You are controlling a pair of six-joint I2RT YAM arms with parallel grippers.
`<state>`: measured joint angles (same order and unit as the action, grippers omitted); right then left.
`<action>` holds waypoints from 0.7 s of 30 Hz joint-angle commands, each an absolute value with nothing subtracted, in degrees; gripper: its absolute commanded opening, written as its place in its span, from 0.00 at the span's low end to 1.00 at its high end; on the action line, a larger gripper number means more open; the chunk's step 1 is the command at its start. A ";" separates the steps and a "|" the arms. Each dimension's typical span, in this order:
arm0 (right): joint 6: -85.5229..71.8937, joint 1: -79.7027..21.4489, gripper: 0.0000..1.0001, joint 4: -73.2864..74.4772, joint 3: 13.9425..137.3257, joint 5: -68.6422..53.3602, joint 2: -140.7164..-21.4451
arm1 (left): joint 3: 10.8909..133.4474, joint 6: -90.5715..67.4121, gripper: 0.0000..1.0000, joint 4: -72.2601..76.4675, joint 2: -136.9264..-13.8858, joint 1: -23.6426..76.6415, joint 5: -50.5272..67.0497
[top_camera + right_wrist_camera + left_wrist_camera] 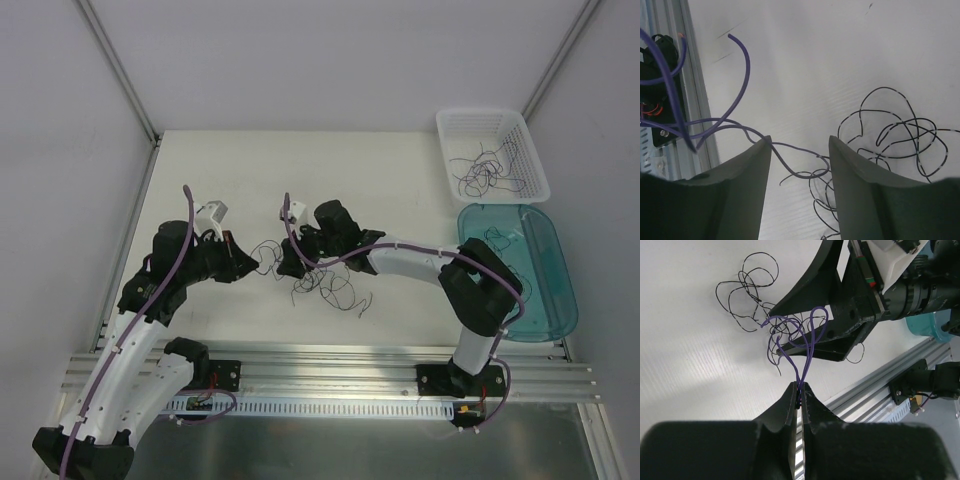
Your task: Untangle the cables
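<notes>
Left wrist: tool [799, 390] tight around cables [810, 352]

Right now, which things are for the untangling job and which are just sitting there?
For the job: cables tangled mid-table; purple strand, pinched in the left gripper; right gripper, open at the tangle.
Just sitting there: white basket and teal tray, each holding loose strands.

White worktop [400, 170] carries tangled cables [330, 285] just beside the right pincer [285, 265]; white basket [478, 122] and teal tray [548, 300] lie side by side.
</notes>
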<state>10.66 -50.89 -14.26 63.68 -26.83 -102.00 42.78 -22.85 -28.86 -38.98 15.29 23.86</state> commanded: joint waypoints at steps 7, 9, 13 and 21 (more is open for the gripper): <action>12.83 -49.13 0.01 -13.28 62.41 -31.39 -97.39 | 41.84 -22.85 0.00 -27.51 -38.59 15.03 20.32; 13.27 -49.13 0.01 -8.73 62.05 -29.89 -93.44 | 40.96 -23.11 0.06 -27.51 -38.32 15.03 18.55; 14.24 -49.22 0.01 4.37 64.51 -26.99 -86.67 | 39.91 -23.90 0.33 -27.42 -38.41 15.03 15.65; 9.85 -49.22 0.01 30.64 71.71 -13.12 -73.41 | 37.71 -25.49 0.80 -26.81 -38.14 15.03 18.62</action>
